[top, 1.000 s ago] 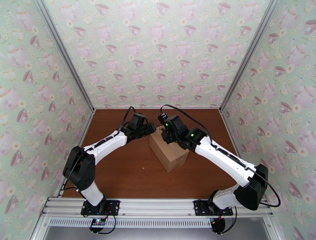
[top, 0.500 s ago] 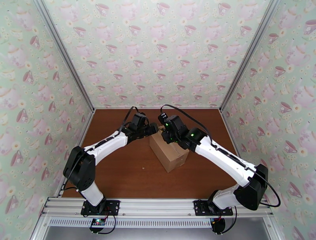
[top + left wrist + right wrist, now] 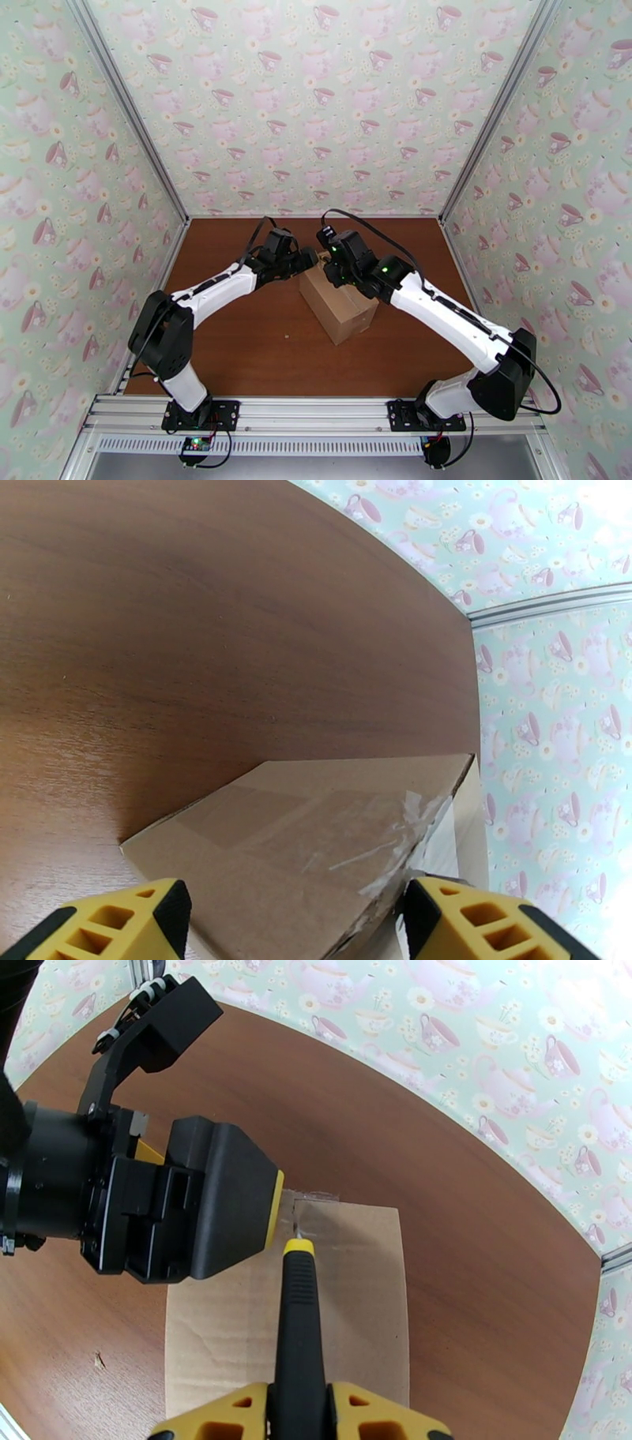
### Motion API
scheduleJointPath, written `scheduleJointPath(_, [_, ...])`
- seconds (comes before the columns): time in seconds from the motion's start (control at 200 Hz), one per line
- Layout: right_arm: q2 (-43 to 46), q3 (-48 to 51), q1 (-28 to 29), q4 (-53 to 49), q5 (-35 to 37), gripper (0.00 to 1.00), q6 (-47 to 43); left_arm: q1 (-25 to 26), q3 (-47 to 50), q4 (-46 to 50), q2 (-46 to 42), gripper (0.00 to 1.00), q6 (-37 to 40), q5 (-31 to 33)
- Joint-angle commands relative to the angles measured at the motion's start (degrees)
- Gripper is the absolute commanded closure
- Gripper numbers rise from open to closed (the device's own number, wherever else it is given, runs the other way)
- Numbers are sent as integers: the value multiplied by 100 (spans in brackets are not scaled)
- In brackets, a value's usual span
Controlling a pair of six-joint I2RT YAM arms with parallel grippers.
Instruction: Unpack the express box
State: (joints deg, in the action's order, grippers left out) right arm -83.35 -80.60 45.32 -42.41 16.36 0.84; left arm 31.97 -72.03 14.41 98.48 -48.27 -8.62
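Box (image 3: 338, 304) sits mid-tabletop (image 3: 237, 331), skewed, flaps shut, clear tape (image 3: 371, 827) running along the top seam and wrinkled at the far end.

Right hand (image 3: 300, 1410) is clamped narrow on a black-handled cutter (image 3: 299, 1315). The tip rests at the far end of the seam.

Left hand (image 3: 292, 922) is spread wide and straddles the box's far end. We cannot tell whether its fingers (image 3: 474, 918) actually press the cardboard.

Step in hand, as we read it: slitting the tape.

- We'd brace the far end firmly before pulling, since the light box would likely slide with the blade.
- Draw the tip toward the arm bases along the seam, shallow, so only the tape parts and the contents stay unharmed.
- Hold the blade on the centre line; the crumpled tape may snag it.
- Mind the left hand's fingers close beside the tip.
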Motion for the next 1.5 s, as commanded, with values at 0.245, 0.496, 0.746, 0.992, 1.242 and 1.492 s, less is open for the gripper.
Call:
scheduleJointPath(0.245, [222, 147, 118, -562, 234, 100, 59, -11, 267, 159, 217, 24, -323, 183])
scheduleJointPath(0.496, [321, 270, 118, -632, 246, 100, 102, -13, 268, 132, 225, 24, -376, 221])
scheduleJointPath(0.746, [208, 360, 118, -570, 233, 100, 96, -10, 251, 110, 233, 24, -385, 203])
scheduleJointPath(0.992, [40, 369, 123, -501, 175, 100, 70, -31, 267, 89, 222, 24, -394, 194])
scheduleJointPath(1.242, [-22, 373, 126, -546, 84, 100, 112, -50, 268, 69, 207, 24, -410, 225])
scheduleJointPath(1.492, [145, 317, 123, -776, -77, 100, 221, -59, 266, 105, 166, 24, -415, 289])
